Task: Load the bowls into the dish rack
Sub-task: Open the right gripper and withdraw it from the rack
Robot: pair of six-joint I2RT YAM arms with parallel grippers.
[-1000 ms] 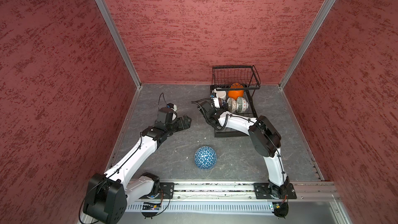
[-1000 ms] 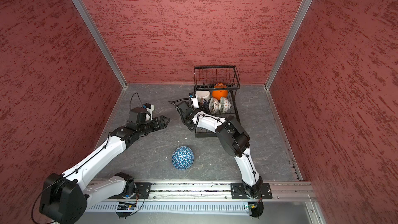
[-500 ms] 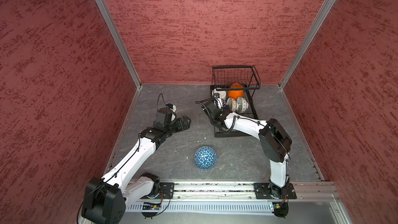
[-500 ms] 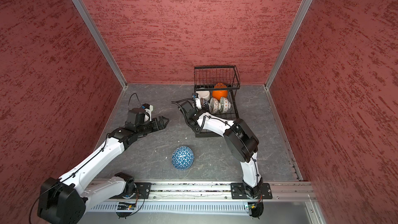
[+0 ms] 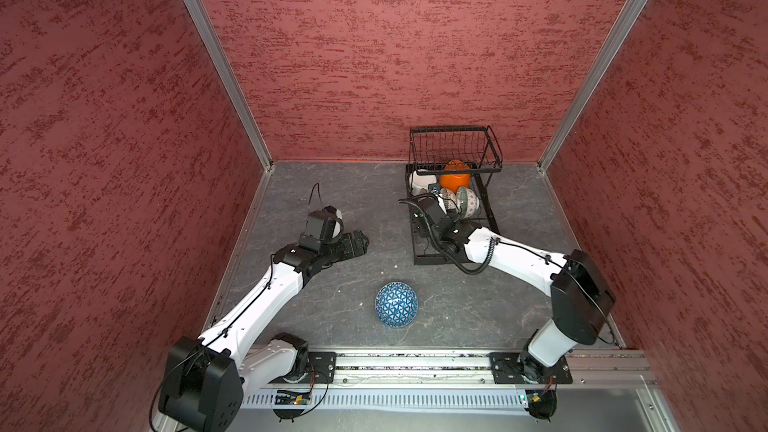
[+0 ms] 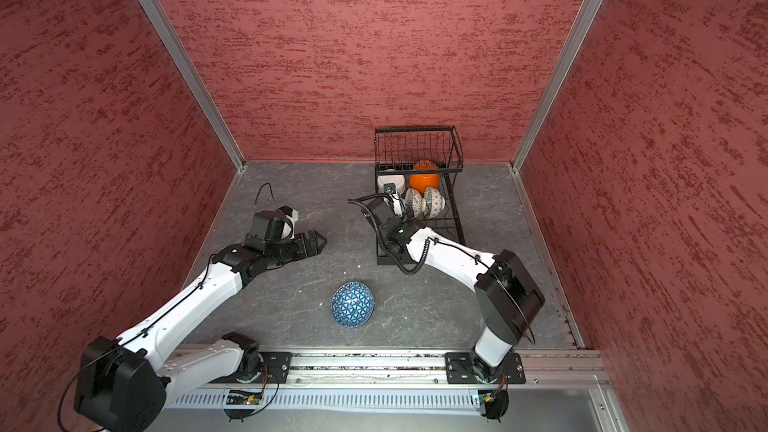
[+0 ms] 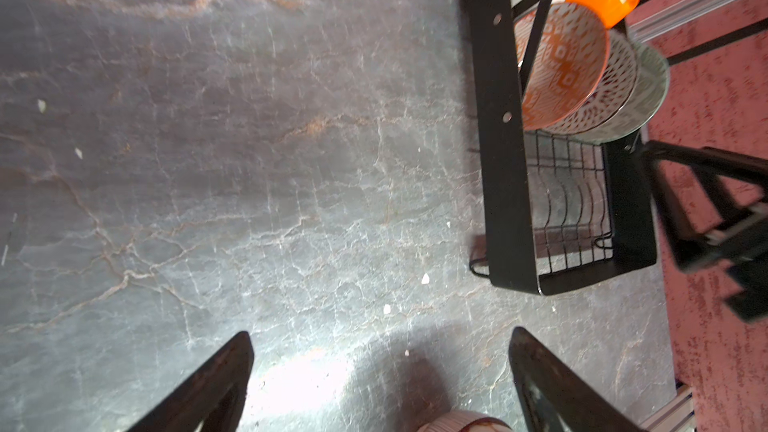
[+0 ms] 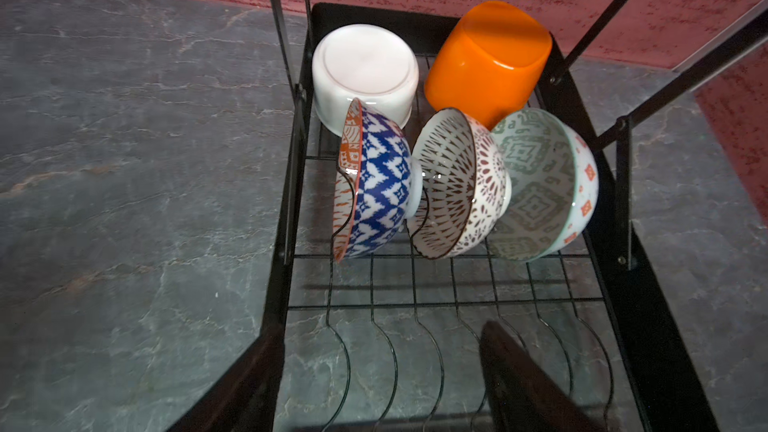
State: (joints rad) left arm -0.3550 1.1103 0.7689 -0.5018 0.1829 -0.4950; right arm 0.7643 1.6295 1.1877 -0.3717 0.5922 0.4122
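Bowls (image 8: 374, 184) in dish rack (image 8: 652, 347)

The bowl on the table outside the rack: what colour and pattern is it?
The bowl is blue with a fine pale triangle pattern, clearest in both top views.

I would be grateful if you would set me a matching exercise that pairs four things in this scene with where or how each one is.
Things:
1. orange bowl
2. blue triangle-patterned bowl
3. blue-and-white bowl
4. left gripper

Places or states:
A. on the table, outside the dish rack
B. open, over the table
C. on edge in a wire slot of the dish rack
D. at the dish rack's far end, beside the white bowl

Pairs: 1-D, 2-A, 3-C, 4-B.
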